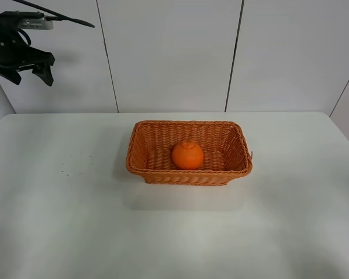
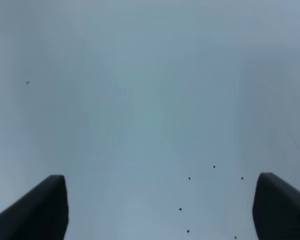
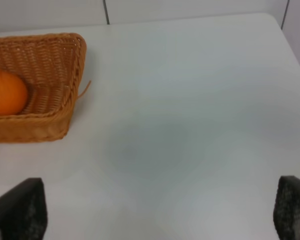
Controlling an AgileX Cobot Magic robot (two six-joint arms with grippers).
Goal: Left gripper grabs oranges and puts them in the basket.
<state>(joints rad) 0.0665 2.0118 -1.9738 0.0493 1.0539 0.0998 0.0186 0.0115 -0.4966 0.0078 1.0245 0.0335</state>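
Observation:
The orange (image 1: 188, 155) lies inside the woven wicker basket (image 1: 141, 136) in the middle of the white table. It also shows in the right wrist view (image 3: 6, 93), inside the basket (image 3: 65, 55). My left gripper (image 1: 32, 70) is raised high at the far left, well away from the basket, open and empty. In the left wrist view its fingertips (image 2: 42, 207) stand wide apart over bare table. My right gripper (image 3: 160, 215) is out of the exterior high view. Its fingertips (image 3: 20, 212) stand wide apart over the table, to the right of the basket, holding nothing.
A white table (image 1: 58, 221) carries the basket. A few small dark specks (image 1: 75, 163) mark the table left of the basket, also seen in the left wrist view (image 2: 214, 166). A white panelled wall (image 1: 168, 52) stands behind the table.

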